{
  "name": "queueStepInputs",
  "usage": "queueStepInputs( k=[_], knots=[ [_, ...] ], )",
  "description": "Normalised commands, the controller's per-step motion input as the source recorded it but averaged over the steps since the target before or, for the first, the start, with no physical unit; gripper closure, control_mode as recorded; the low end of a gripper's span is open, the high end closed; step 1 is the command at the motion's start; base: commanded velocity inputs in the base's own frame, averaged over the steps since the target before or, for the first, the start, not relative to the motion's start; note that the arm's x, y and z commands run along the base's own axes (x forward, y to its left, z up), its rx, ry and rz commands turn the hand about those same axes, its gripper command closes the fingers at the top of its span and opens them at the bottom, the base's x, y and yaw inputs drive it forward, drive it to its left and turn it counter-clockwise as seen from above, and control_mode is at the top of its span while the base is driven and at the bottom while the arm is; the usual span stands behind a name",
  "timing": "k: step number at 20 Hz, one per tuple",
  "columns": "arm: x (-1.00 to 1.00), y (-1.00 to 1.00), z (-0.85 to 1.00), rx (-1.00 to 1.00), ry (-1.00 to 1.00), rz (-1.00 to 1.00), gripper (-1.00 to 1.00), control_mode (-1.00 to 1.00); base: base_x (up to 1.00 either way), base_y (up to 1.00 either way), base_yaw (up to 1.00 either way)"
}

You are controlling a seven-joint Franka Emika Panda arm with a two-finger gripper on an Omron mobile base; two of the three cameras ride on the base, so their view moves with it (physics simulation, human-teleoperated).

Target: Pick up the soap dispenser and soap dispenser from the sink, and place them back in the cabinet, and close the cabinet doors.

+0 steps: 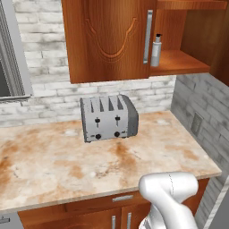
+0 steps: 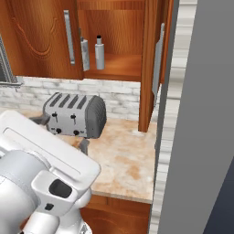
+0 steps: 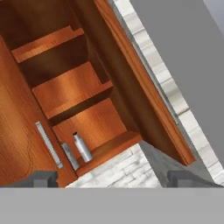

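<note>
Overhead, the cabinet [image 1: 188, 62] hangs on the brick wall, and every place below is given relative to it. Its left door [image 1: 107, 40] lies closed across the left half of the cabinet, with a long silver bar handle [image 1: 148, 36] along the edge nearest the opening. Its right door [image 2: 154, 64] stands swung out from the right side of the cabinet, seen nearly edge-on in the right base view. A slim white soap bottle [image 1: 156, 50] with a black top stands upright on the cabinet's lowest board, at the left end of the opening, just beside the closed door's handle. A shelf [image 3: 72, 94] crosses the cabinet interior above the bottle; in the hand view a second board shows above it. A grey four-slot toaster [image 1: 108, 117] sits on the marbled surface [image 1: 53, 165] below the cabinet, under the closed door and close to the wall. Wooden drawer fronts [image 1: 120, 199] with short silver handles run under the surface's front edge. The hand [image 3: 113, 178] points up toward the cabinet opening from below; its two dark fingertips [image 3: 41, 178] stand wide apart with nothing between them, well clear of the bottle.
</note>
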Motion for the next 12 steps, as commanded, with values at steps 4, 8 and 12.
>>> queueStepInputs(
  k=[4,8,12],
  knots=[
    [-0.04,0.0,-0.27,-0.21,-0.06,0.01,-1.0,-1.0,0.0,0.0,0.0],
    [0.0,-0.03,-0.31,-0.17,-0.07,0.01,-1.0,-1.0,0.0,0.0,0.0],
    [0.01,-0.03,-0.23,-0.12,-0.06,0.04,-1.0,-1.0,0.0,0.0,0.0]
  ],
)
